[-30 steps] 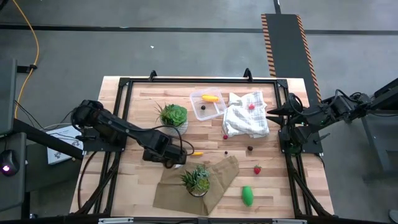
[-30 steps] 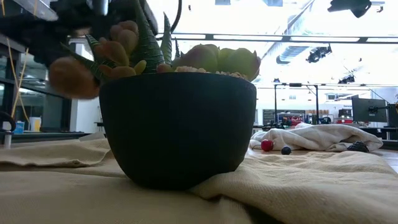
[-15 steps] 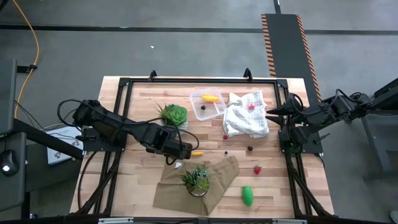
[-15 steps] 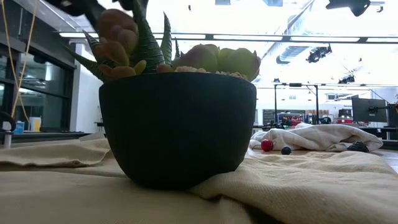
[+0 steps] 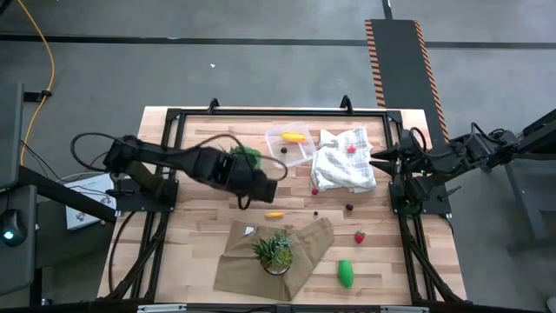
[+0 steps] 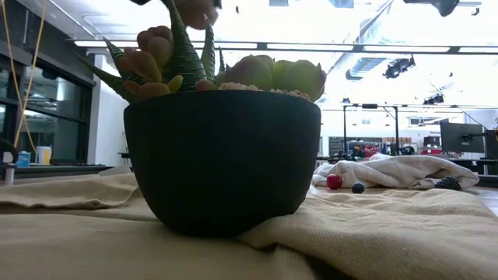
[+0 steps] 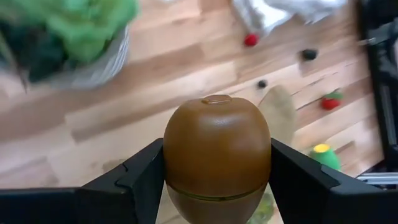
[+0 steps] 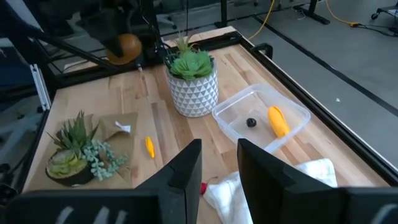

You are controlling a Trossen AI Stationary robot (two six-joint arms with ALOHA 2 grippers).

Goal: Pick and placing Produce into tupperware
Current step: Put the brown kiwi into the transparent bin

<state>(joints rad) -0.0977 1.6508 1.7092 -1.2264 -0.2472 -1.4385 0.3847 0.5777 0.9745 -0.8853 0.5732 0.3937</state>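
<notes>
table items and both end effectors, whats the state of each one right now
left end effector: shut on brown ball, raised above the table
brown ball: held, off the table
right end effector: empty, parked at the table's right edge
tupperware: no lid, holds a yellow piece and a tiny dark one
white cloth: crumpled, a red berry on it
green piece: loose on the table

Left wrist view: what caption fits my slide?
Left tool grips a round brown toy fruit above the wooden table.
</notes>
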